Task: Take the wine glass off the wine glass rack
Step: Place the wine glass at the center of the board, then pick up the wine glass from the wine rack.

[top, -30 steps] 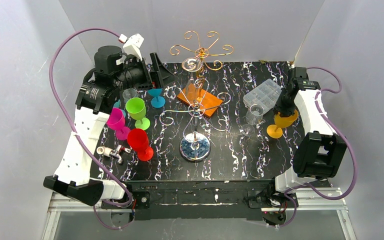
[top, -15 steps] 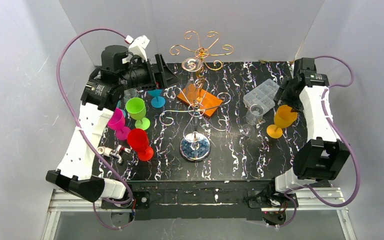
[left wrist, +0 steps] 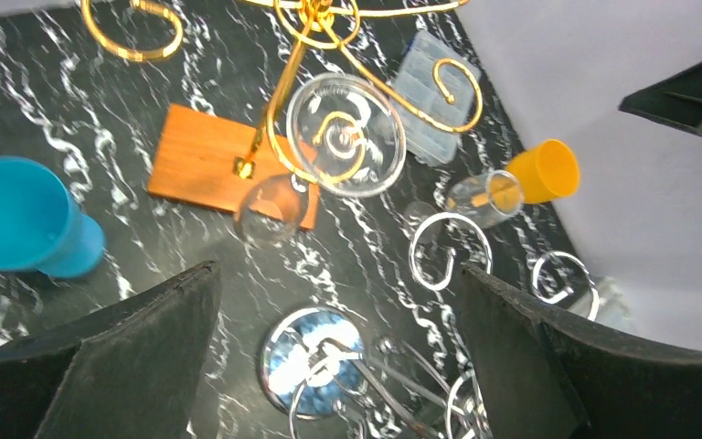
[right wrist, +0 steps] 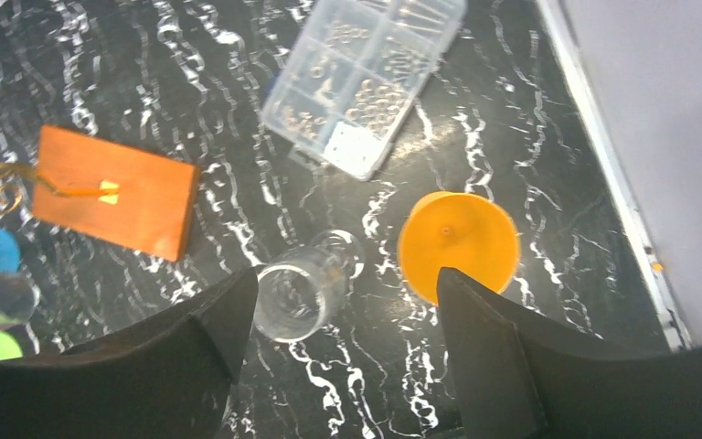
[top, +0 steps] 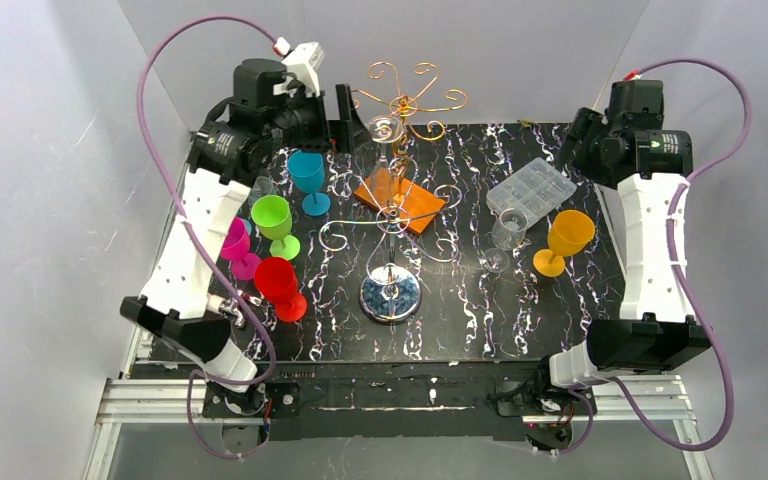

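L gripper (left wrist: 334, 288): fingers spread wide, nothing btwn them, raised high beside the gold rack (top: 403, 100). Clear wine glass (left wrist: 366, 151) hangs upside down, foot hooked on the rack's side facing the L arm, just ahead of the fingers, not touching. R gripper (right wrist: 345, 279): also spread, empty, above an orange cup (right wrist: 458, 242). Risks: an off-centre pinch on the thin stem, or a sideways pull, could snag the foot, tip the rack, or drop the glass.
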Available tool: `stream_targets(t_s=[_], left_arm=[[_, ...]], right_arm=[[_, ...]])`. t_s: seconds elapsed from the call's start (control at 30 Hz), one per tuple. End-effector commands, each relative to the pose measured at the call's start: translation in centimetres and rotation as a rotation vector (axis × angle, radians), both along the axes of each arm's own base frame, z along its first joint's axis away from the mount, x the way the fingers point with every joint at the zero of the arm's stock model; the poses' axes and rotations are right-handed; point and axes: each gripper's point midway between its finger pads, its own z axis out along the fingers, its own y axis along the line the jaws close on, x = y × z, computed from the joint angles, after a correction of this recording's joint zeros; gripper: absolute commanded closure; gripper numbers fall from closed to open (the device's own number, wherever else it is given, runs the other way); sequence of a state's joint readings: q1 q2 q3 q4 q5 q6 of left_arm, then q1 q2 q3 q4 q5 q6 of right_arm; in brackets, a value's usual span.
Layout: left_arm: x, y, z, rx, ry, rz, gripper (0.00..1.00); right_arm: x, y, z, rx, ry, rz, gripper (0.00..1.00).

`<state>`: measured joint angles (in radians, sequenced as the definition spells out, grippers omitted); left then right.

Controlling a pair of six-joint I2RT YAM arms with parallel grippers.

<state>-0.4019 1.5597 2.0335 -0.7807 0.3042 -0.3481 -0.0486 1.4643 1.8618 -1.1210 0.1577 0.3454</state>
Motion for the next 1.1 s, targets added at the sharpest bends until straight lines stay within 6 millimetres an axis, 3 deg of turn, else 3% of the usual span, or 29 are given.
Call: stream_targets(t_s=[0.0, 0.23, 0.47, 1.07], left_arm=[[1.3, 0.4, 0.7, 0.197, -0.123, 0.041, 0.02], [3.0, -1.7, 0.8, 0.367, -0.242, 0.042, 0.02], [4.4, -3.8, 0.2, 0.427, -0.282, 0.040, 0.02], [6.5, -6.1, -2.4, 0.535, -0.300, 0.046, 0.04]], right_arm=[[0.2, 4.0, 2.2, 0.021, -0.060, 0.091, 0.18], [1.5, 7.7, 3.3, 0.030, -0.108, 0.159, 0.11], [2.1, 8.5, 4.9, 0.048, -0.161, 0.182, 0.02], [2.2, 8.9, 5.5, 0.054, -0.194, 0.200, 0.01]])
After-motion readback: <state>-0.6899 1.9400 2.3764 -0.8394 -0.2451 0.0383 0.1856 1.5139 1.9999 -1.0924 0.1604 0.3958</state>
